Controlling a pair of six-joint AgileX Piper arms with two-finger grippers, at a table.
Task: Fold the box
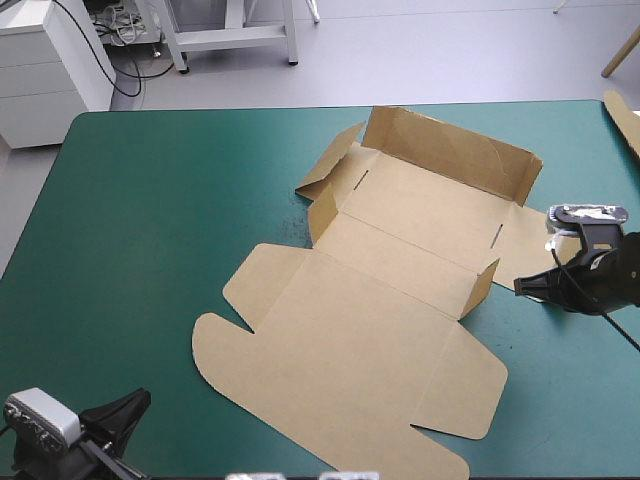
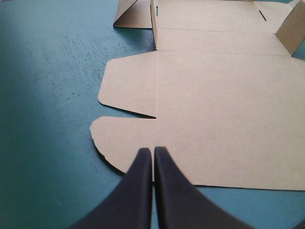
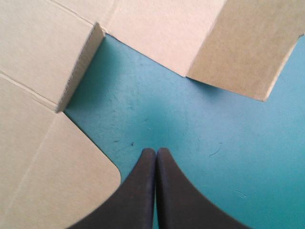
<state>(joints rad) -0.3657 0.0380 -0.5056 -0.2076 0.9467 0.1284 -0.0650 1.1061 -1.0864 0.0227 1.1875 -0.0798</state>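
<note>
Left wrist view: left fingers [image 2: 138, 191] together, empty; right fingers [image 3: 138, 191] same.

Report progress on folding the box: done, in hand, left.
Done: the box has its far wall and two short corner flaps standing up. In hand: nothing; the left gripper and right gripper are both shut, over the teal-green cover, off the box. Left: the big near panel lies flat, so probably most of the folding.

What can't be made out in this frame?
- Box: far wall's outer face, high view, hidden by the wall itself.
- Spare board, far right: its extent, cut off by the high view's edge.
- Left gripper: high view, its arm cut off by the bottom corner.
</note>
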